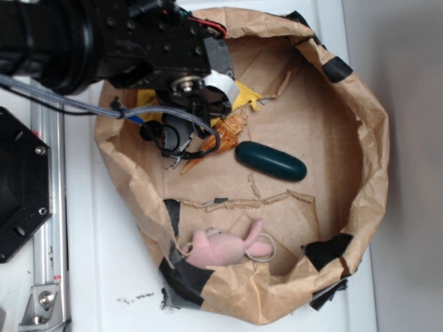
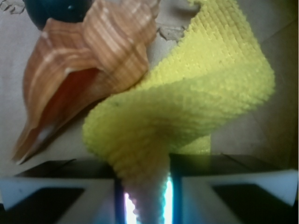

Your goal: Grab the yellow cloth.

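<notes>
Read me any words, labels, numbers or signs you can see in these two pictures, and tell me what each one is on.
No readable text in either view.
Small black marks on the white surface below the paper bag: too small and smeared to read as letters.
Yellow cloth, orange shell, dark green oval, pink plush toy: no print or tag visible.
Robot arm and gripper: no label legible.

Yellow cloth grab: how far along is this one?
Done: the pincer has shut on a fold of the yellow cloth, which runs down between its fingers. In hand: the pinch is held, with the cloth twisted beside the orange shell. Left: probably only a clear lift; the exterior view hides whether the cloth has left the paper-lined basin.
</notes>
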`<state>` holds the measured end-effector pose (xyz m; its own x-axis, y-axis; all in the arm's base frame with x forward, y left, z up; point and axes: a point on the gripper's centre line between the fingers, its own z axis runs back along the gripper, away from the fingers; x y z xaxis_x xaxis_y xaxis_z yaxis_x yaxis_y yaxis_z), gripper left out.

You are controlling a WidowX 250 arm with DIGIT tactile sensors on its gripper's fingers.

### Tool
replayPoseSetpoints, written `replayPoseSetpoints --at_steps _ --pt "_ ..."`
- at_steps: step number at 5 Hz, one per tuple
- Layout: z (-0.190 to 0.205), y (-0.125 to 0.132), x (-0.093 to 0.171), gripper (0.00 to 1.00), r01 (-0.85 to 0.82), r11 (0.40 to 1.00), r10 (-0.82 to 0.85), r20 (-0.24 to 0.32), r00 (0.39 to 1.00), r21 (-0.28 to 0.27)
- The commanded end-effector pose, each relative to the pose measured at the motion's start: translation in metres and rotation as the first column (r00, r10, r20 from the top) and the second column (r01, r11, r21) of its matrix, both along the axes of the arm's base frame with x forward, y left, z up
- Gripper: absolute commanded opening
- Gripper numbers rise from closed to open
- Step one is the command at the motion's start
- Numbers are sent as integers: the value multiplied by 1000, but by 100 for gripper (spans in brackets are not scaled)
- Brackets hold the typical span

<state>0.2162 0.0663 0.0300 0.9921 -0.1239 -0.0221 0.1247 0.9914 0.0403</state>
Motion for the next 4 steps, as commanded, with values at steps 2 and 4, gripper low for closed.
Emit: replayPoseSetpoints --at_steps 2,4 --pt "158 -70 40 0 -173 985 158 308 938 21" --pt "160 -61 44 0 -183 982 190 258 947 -51"
